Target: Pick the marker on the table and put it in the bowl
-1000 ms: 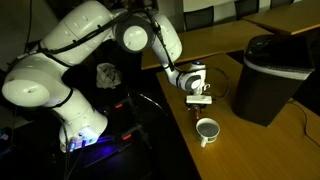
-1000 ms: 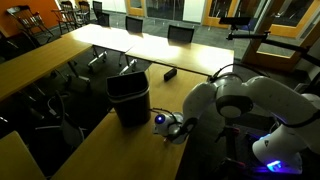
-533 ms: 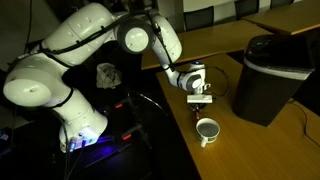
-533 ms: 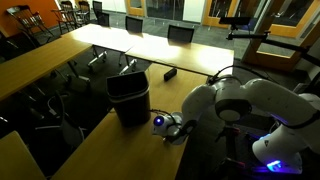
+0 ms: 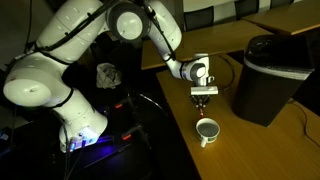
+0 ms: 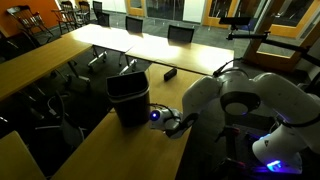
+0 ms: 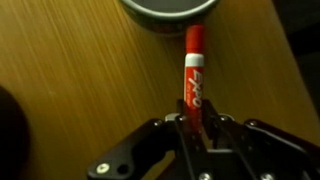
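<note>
In the wrist view a red marker (image 7: pixel 194 72) with white lettering sticks out from my gripper (image 7: pixel 195 125), which is shut on its lower end. The marker's tip points at the rim of the bowl (image 7: pixel 170 10) at the top edge. In an exterior view my gripper (image 5: pixel 203 97) hangs above the table (image 5: pixel 255 150), just behind the small white bowl (image 5: pixel 207 130) with its dark inside. In the other exterior view my gripper (image 6: pixel 165 121) sits beside the bin, and the bowl is hidden by the arm.
A big black bin (image 5: pixel 270 75) (image 6: pixel 130 98) stands on the table close beside the bowl. The table's dark edge runs just next to the bowl. Chairs and more tables (image 6: pixel 150 45) fill the room behind.
The jaws have shut on the marker. The arm has then risen, lifting the marker off the table beside the bowl.
</note>
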`<state>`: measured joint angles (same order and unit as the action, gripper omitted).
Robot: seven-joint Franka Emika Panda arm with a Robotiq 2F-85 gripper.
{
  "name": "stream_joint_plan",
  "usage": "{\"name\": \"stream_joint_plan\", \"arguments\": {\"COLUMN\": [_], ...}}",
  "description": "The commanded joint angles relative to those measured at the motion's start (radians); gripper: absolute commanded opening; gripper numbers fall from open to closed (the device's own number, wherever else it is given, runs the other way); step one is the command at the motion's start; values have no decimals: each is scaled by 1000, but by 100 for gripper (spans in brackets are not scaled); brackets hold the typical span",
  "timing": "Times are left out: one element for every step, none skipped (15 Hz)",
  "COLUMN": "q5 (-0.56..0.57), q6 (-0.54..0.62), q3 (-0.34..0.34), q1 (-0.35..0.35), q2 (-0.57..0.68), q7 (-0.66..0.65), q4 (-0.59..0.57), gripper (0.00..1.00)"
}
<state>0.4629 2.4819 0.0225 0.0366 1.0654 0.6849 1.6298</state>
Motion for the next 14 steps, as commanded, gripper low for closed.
{"name": "stream_joint_plan", "arguments": {"q5": [61,77,95,111,130,156,174,188,205,210,219,226,234,237], "q6": [-156,-218,-264,-327,-371,-407,-437,-460,-477,-501,-516,-530,-546,-556], "q3": [15,20,25,25,31,40,44,52,59,67,72,78,86,87], "q1": [-39,-50,-58,-62,-67,-70,-66,-60,-56,-49,-42,-37,-36,-30], "q2": [-113,-134,-149,-160,-162,-160,-157,-145,-137,-124,-114,-101,-86,-65], "q7": [2,-5,-14,-8,-17,-25,-25,-29,-31,-31,-28,-30,-31,-28], "q4": [69,71,71,66,57,48,43,31,26,15,7,0,-10,-27], "gripper": [5,5,5,5,5,5,5,5,5,5,5,5,5,5]}}
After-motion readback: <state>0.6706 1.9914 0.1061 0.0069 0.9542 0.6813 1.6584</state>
